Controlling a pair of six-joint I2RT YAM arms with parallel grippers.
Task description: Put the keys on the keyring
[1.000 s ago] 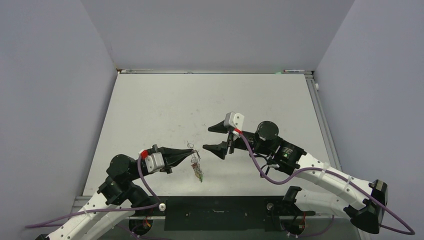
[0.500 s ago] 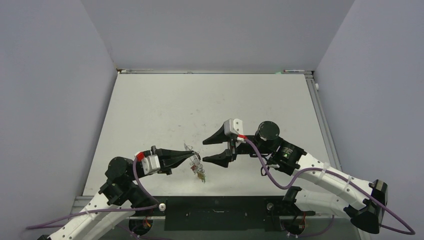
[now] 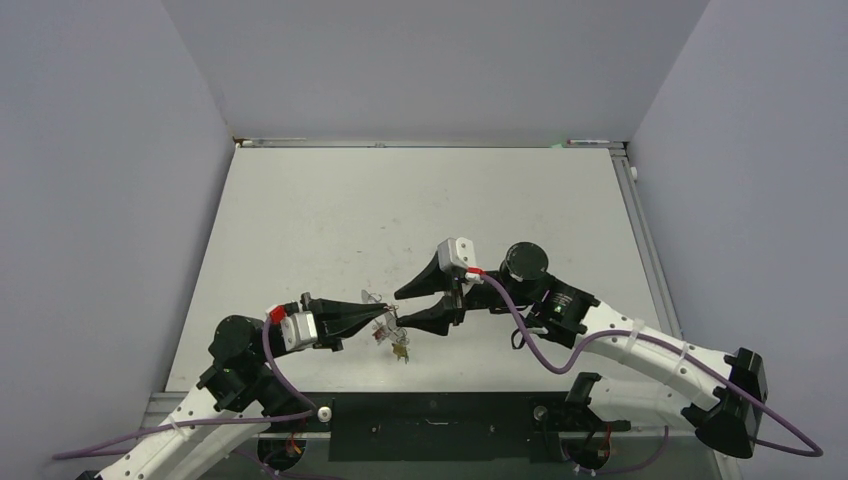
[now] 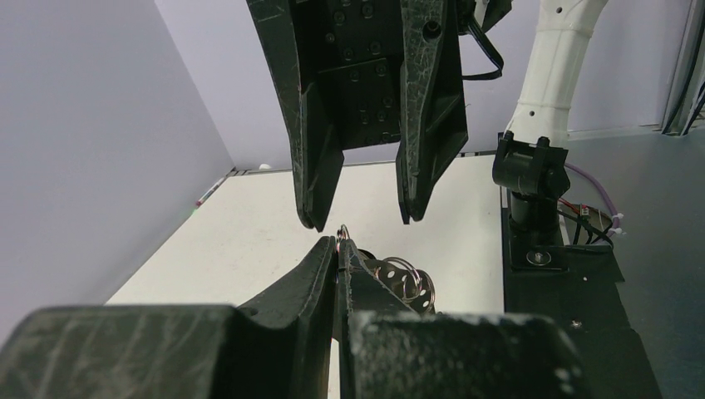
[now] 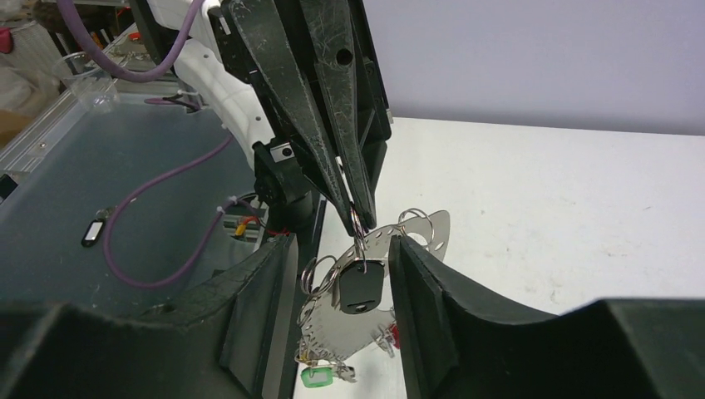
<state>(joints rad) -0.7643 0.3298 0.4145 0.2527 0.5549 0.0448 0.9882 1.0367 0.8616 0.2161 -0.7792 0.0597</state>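
My left gripper (image 3: 385, 318) (image 4: 339, 246) is shut on a small split ring (image 4: 342, 235) at the top of the keyring. The keyring (image 5: 345, 332) (image 3: 392, 338) looks here like a flat silvery plate with holes along its rim, and it hangs below the left fingertips (image 5: 353, 208). On it hang keys: a black-headed one (image 5: 359, 289), a green-headed one (image 5: 317, 376) and a red-headed one (image 5: 392, 334). My right gripper (image 3: 398, 309) (image 5: 341, 243) is open. Its fingers (image 4: 320, 166) stand on either side of the hanging bunch, the right one against the plate's edge.
A black mounting bar (image 3: 430, 425) runs along the table's near edge between the arm bases. The left arm's base post (image 4: 532, 166) stands behind the bunch. Beside the table lies a clear lower surface with a purple cable (image 5: 158, 208) and a small black tag (image 5: 93, 229).
The right gripper has come left and down to the left gripper's tip, its jaws narrowing around the hanging bunch. The left gripper stayed shut and shifted slightly toward the near edge.
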